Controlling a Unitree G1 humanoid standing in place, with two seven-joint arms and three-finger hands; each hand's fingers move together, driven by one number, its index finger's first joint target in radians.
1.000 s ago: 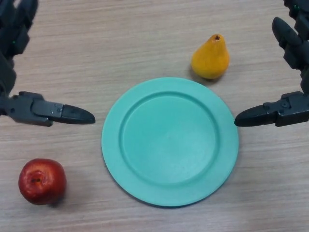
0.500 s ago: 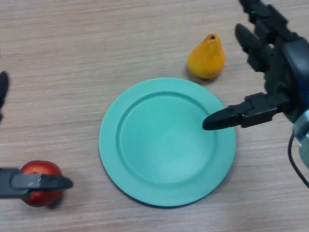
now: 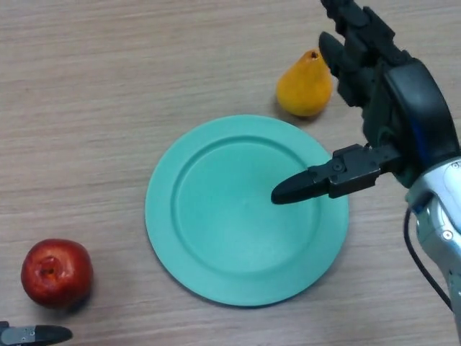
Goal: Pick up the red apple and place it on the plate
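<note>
We are seeing only a wood-grain table point(image 3: 108, 108) under toy-like fruit; the kind of place isn't showing.

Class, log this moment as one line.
apple: on table, ungrasped | plate: empty | right hand: open, thumb over plate | left hand: bottom edge

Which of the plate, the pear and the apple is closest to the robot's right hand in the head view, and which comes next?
Measured from the right hand:
1. Green plate: the thumb hangs over its right part.
2. Yellow pear: just left of the fingers, at the far side of the table; close to call against the plate.
3. Red apple: far off, near-left corner.
</note>
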